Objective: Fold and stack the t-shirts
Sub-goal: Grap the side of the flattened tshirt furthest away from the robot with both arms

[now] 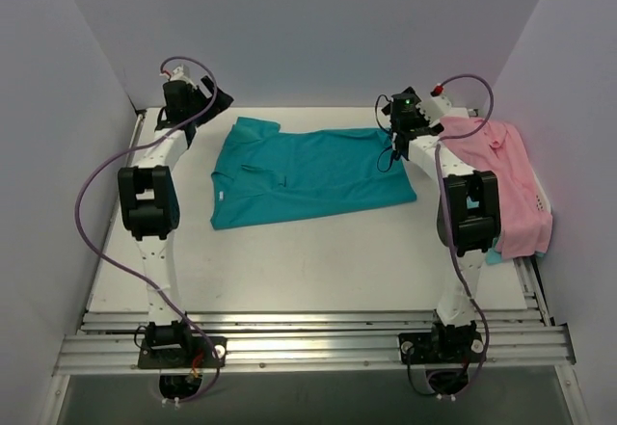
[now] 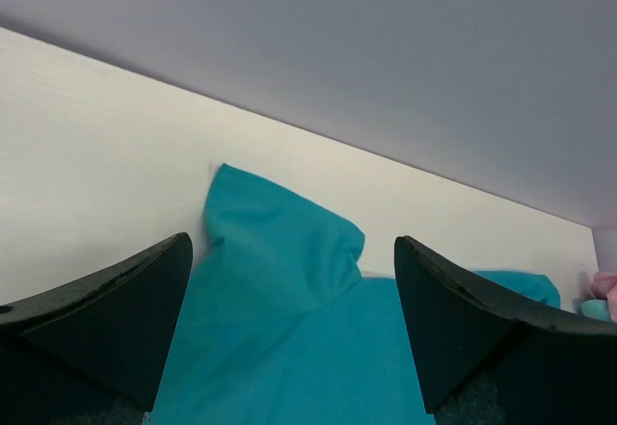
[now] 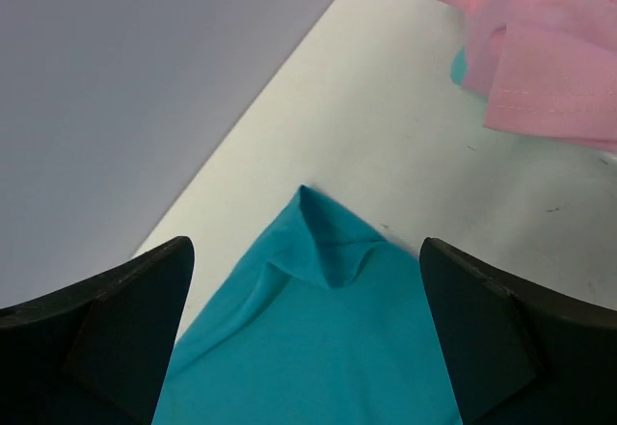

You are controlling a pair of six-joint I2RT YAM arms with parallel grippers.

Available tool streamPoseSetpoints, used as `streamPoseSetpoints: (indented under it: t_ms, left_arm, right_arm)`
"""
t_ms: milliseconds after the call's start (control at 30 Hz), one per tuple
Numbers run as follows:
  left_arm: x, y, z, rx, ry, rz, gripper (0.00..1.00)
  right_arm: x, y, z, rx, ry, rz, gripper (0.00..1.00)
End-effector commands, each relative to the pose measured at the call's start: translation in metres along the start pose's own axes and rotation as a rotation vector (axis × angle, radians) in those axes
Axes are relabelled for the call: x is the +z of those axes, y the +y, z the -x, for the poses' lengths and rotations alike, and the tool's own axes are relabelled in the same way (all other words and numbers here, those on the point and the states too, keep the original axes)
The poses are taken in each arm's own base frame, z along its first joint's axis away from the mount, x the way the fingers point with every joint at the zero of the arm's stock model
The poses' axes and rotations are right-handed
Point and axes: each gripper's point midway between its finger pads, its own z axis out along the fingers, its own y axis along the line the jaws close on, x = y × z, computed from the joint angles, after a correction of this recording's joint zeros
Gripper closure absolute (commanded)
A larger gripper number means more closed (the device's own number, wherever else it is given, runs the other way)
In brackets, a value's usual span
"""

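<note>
A teal t-shirt [image 1: 308, 174] lies spread flat across the middle of the table, collar end to the left. My left gripper [image 1: 214, 107] is open well above the table, behind and to the left of its far left sleeve corner [image 2: 280, 252]. My right gripper [image 1: 397, 139] is open over the far right hem corner [image 3: 328, 252]. Neither holds fabric. A light pink collared shirt [image 1: 506, 179] lies heaped at the right edge, also in the right wrist view [image 3: 540, 49]. A second teal shirt [image 1: 494, 256] peeks out from under it.
White walls close in the table on the left, back and right. The back wall stands just behind both grippers. A metal rail [image 1: 308, 333] runs along the near edge by the arm bases.
</note>
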Motion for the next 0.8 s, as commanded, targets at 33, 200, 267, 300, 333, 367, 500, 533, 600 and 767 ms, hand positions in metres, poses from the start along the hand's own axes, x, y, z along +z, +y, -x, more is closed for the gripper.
streamPoseSetpoints:
  t_ms: [33, 200, 267, 300, 333, 367, 500, 533, 600, 767]
  left_arm:
    - [0.035, 0.046, -0.019, -0.060, 0.075, -0.009, 0.05]
    - [0.071, 0.079, -0.039, -0.120, 0.141, 0.047, 0.04]
    - [0.078, 0.082, -0.044, -0.134, 0.144, 0.053, 0.04]
    - [0.082, 0.083, -0.048, -0.135, 0.145, 0.054, 0.04]
    - [0.084, 0.081, -0.048, -0.130, 0.141, 0.052, 0.04]
    - [0.086, 0.081, -0.050, -0.126, 0.142, 0.054, 0.04]
    - [0.094, 0.067, -0.060, -0.098, 0.141, 0.048, 0.05]
    - [0.094, 0.065, -0.055, -0.095, 0.128, 0.048, 0.06]
    - [0.100, 0.052, -0.074, -0.072, 0.157, 0.041, 0.06]
    - [0.108, 0.030, -0.098, -0.024, 0.169, 0.041, 0.06]
  right_arm:
    - [0.017, -0.011, -0.023, -0.038, 0.062, 0.013, 0.01]
    - [0.028, -0.019, -0.030, -0.011, 0.093, 0.024, 0.02]
    - [0.027, -0.018, -0.028, 0.000, 0.092, 0.039, 0.02]
    - [0.027, -0.020, -0.030, 0.000, 0.096, 0.040, 0.02]
    - [0.025, -0.017, -0.027, 0.007, 0.092, 0.054, 0.02]
    - [0.024, -0.017, -0.027, 0.009, 0.095, 0.060, 0.02]
    - [0.020, -0.019, -0.028, 0.020, 0.098, 0.073, 0.02]
    - [0.019, -0.021, -0.029, 0.020, 0.102, 0.073, 0.02]
    - [0.017, -0.020, -0.029, 0.029, 0.101, 0.081, 0.02]
    - [0.013, -0.026, -0.027, 0.038, 0.099, 0.082, 0.02]
